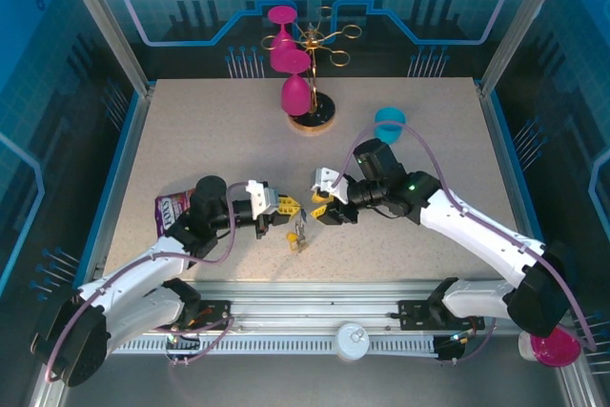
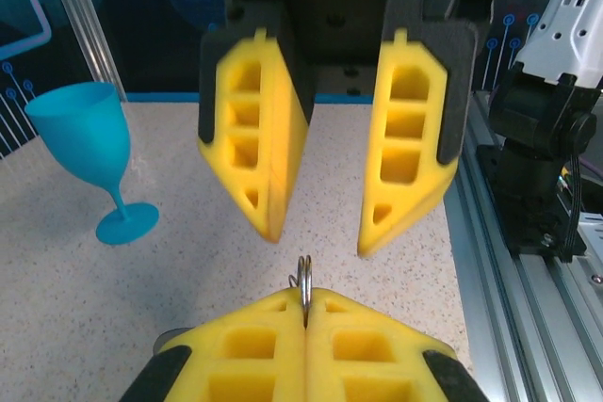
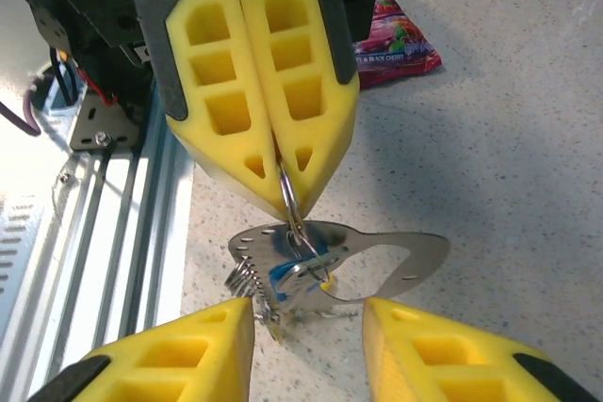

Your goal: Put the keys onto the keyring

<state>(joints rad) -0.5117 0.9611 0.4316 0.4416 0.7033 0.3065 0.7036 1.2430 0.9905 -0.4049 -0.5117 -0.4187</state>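
Your left gripper (image 3: 283, 179) is clenched on the thin wire loop of the keyring (image 3: 290, 202), pinched right at the fingertips. The left wrist view shows the same loop poking up from between the closed fingers. Below the loop hang a flat silver plate (image 3: 415, 261) and the keys (image 3: 283, 278). One key has a blue head; the rest of the bunch is too tangled to sort. The bunch is near the middle of the worktop's (image 1: 191, 121) front edge, and you cannot tell whether it touches the surface. Your right gripper (image 2: 320, 237) is released, fingers spread just to the right of the bunch and grasping nothing. A blue goblet (image 1: 389, 125) stands upright behind the right arm. A packet (image 1: 172, 209) lies by the left arm.
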